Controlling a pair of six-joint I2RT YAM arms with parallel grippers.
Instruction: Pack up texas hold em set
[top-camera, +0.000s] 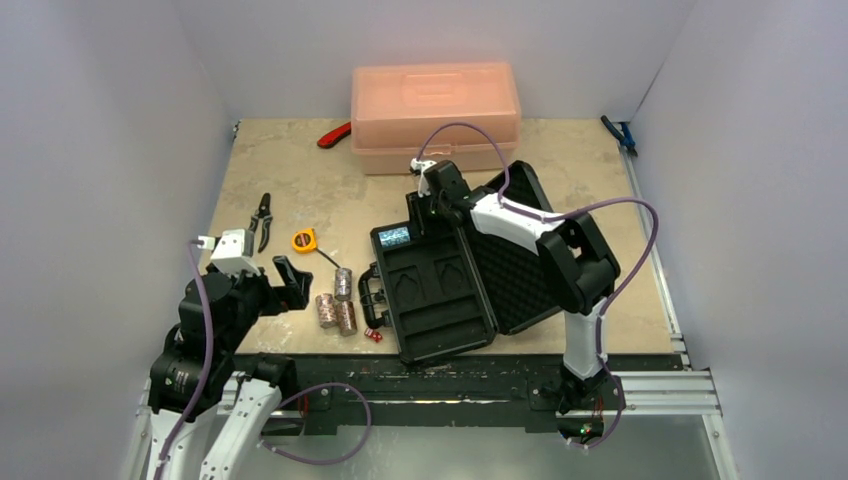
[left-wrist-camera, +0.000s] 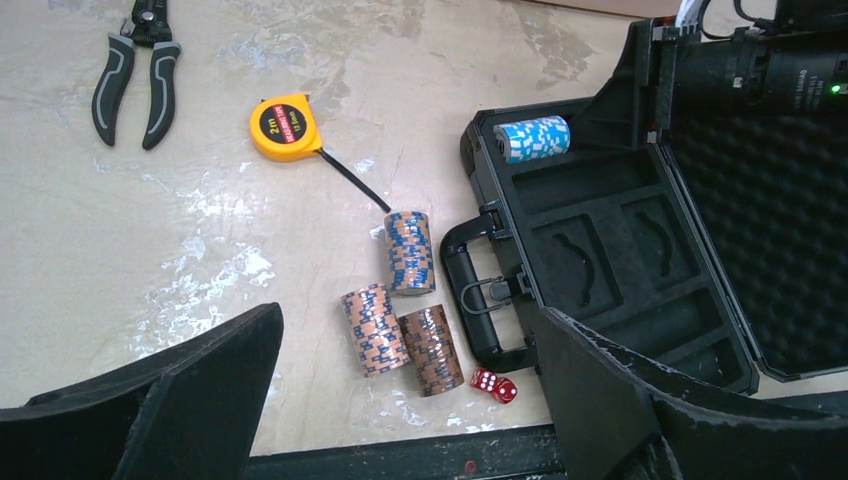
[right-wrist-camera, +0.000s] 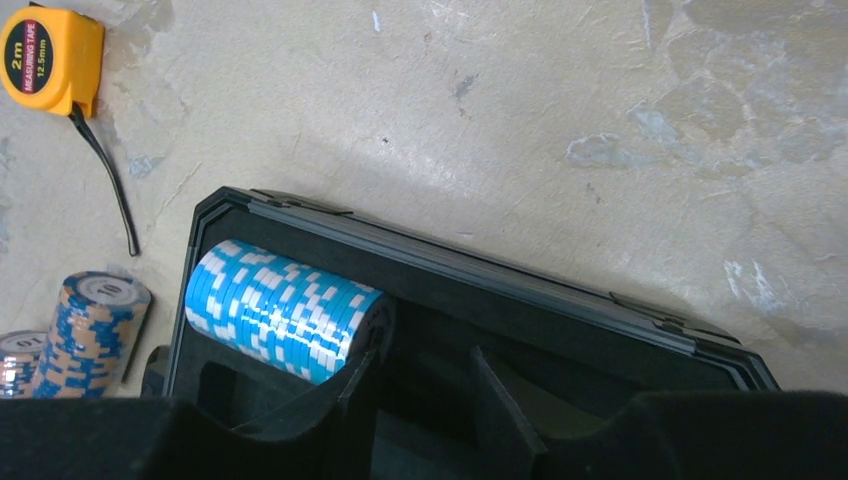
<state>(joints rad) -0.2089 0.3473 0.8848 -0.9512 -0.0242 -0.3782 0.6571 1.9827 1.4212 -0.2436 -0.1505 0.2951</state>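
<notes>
**Blue chips in the case, right fingers parted beside them**

Shows a beige table (top-camera: 300, 180) from above, with a translucent pink box (top-camera: 435, 105) shut at the far edge. At the middle, the black briefcase (top-camera: 440, 325) lying open: slotted foam base (left-wrist-camera: 610, 250) on the left, padded lid (top-camera: 525, 265) spread to the right, handle (left-wrist-camera: 470, 300) facing the left arm.

Right gripper (right-wrist-camera: 425, 395) down over the far left corner of the base. Its fingers (right-wrist-camera: 350, 420) partly apart, nothing between them, one right at the end of a blue-and-white chip stack (right-wrist-camera: 280, 310). Cannot tell whether touching. Stack on its side in the far slot of the base.

Left gripper (left-wrist-camera: 408, 318) hovering above the table left of the case, fingers (left-wrist-camera: 200, 390) spread wide, holding and touching nothing.

Beneath it, just left of the handle, three brown-and-blue chip stacks (left-wrist-camera: 409, 252) (left-wrist-camera: 372, 330) (left-wrist-camera: 432, 350) on the bare table, the two nearer ones side by side, the third just beyond.

Farther left, black-handled cutters (left-wrist-camera: 137, 75). Between cutters and stacks, a yellow tape measure (left-wrist-camera: 285, 127), its black strap reaching toward the far stack.

Smallest of all, two red dice (left-wrist-camera: 493, 384), touching each other, by the near end of the handle.
</notes>
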